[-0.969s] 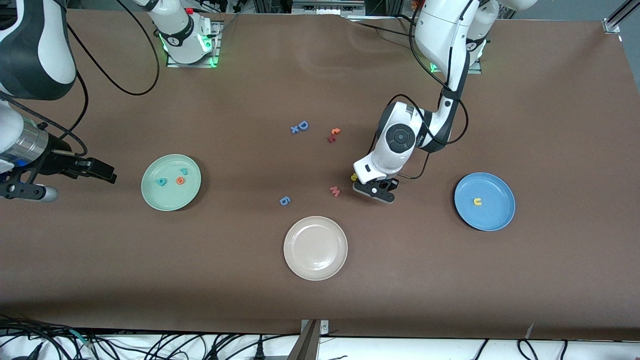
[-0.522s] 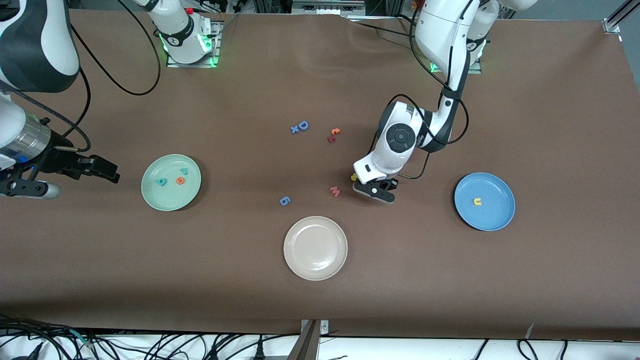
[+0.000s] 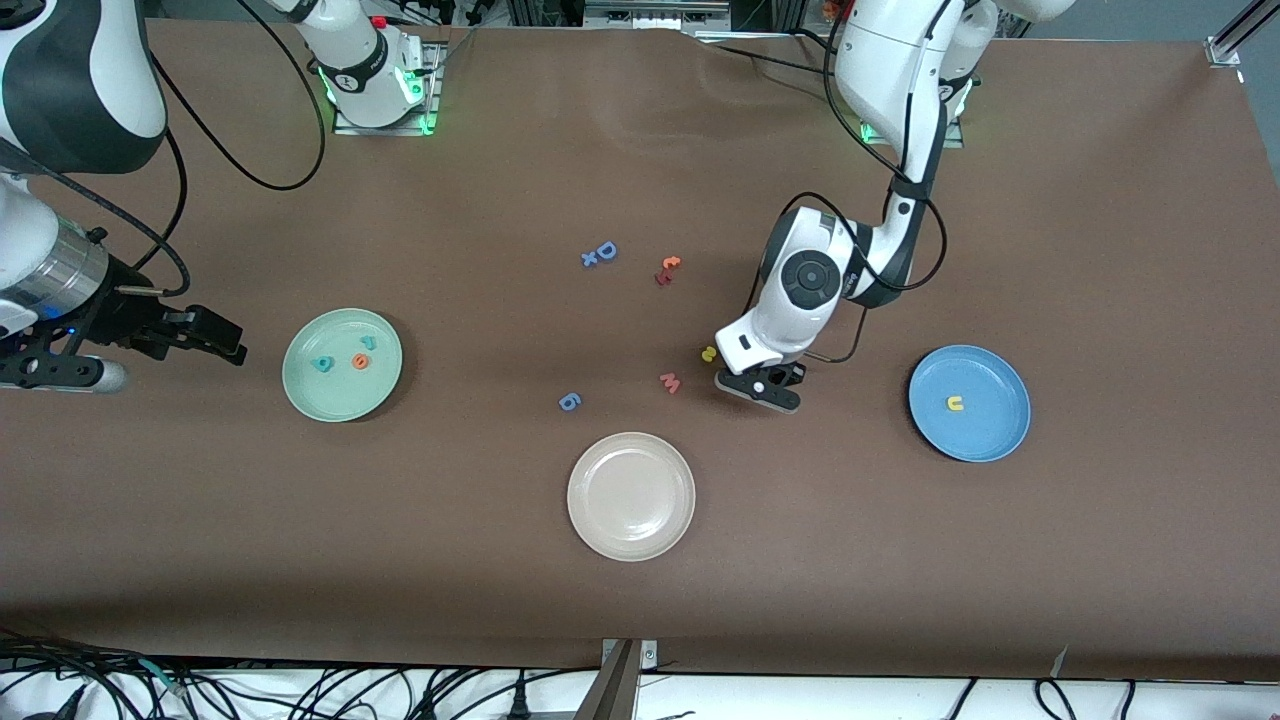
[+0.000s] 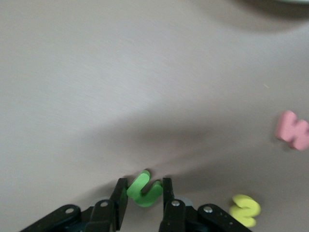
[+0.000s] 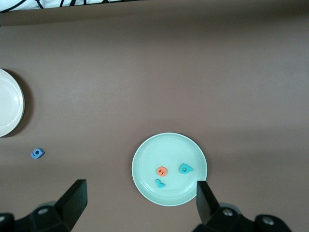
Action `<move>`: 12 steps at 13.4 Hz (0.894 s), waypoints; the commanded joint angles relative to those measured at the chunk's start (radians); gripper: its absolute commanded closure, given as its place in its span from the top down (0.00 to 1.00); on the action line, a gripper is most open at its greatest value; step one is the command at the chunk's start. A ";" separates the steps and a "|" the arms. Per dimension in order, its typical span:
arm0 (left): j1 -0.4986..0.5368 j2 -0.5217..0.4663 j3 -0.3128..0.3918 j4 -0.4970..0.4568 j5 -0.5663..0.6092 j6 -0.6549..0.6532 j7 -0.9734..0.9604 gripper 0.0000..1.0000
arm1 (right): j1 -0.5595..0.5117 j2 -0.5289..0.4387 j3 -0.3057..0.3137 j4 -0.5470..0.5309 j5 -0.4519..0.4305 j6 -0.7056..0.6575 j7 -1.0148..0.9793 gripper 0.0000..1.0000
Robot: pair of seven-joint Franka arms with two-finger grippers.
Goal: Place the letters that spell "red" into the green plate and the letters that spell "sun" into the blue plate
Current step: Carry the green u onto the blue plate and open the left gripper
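Green plate (image 5: 169, 169) holds teal d (image 5: 185, 168), orange e (image 5: 162, 170), r (image 5: 160, 183).

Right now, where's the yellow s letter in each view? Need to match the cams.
Front view: the yellow s lies on the table beside the left end effector, slightly farther from the camera than the pink letter.
Left wrist view: yellow s at the lower edge, beside the end effector shut on the green n.
Right wrist view: not in it.
Shared landmark: the pink letter, in front and left wrist views.
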 commanded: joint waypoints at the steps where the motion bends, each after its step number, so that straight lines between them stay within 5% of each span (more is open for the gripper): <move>1: 0.018 -0.021 0.050 0.065 0.071 -0.145 0.015 0.28 | -0.008 0.013 -0.001 0.033 -0.005 0.006 -0.001 1.00; 4: 0.090 -0.062 0.052 0.101 0.189 -0.282 0.024 0.24 | -0.005 0.013 0.001 0.040 -0.005 0.006 0.005 1.00; 12: 0.323 -0.106 0.045 0.083 0.208 -0.402 0.334 0.24 | 0.001 0.016 0.002 0.038 -0.007 0.004 0.008 1.00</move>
